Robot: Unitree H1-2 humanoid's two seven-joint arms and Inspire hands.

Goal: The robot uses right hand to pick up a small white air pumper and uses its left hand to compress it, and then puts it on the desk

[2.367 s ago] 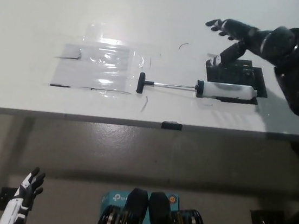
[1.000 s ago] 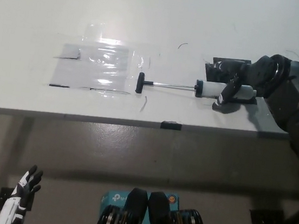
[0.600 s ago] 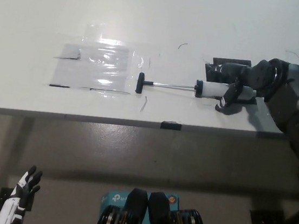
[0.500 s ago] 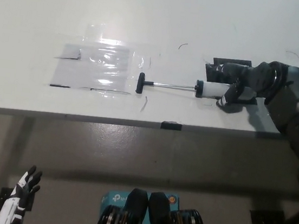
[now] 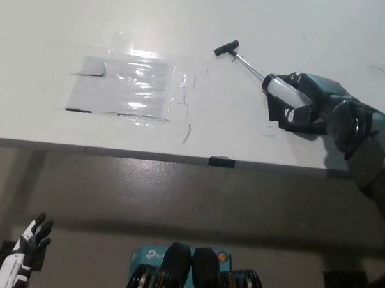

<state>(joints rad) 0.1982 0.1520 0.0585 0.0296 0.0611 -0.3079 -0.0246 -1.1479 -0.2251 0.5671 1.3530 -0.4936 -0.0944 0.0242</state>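
The small white air pump (image 5: 278, 88) is held in my black right hand (image 5: 308, 105) at the right of the white desk (image 5: 191, 38). The hand is shut around the white cylinder, so only its left end shows. The pump tilts, with its thin metal rod (image 5: 250, 67) running up and left to the black T-handle (image 5: 226, 48); the rod is drawn out. My white left hand (image 5: 22, 257) rests far away at the lower left, below the desk edge, with its fingers apart and nothing in it.
A clear plastic sheet (image 5: 129, 87) is taped flat on the desk's left middle. A small black clip (image 5: 221, 161) sits on the front edge. A black pad (image 5: 275, 112) peeks out under my right hand.
My right hand has closed on the pump and swung it: the handle end, which pointed left along the desk, now points up and left. The left hand has barely moved.
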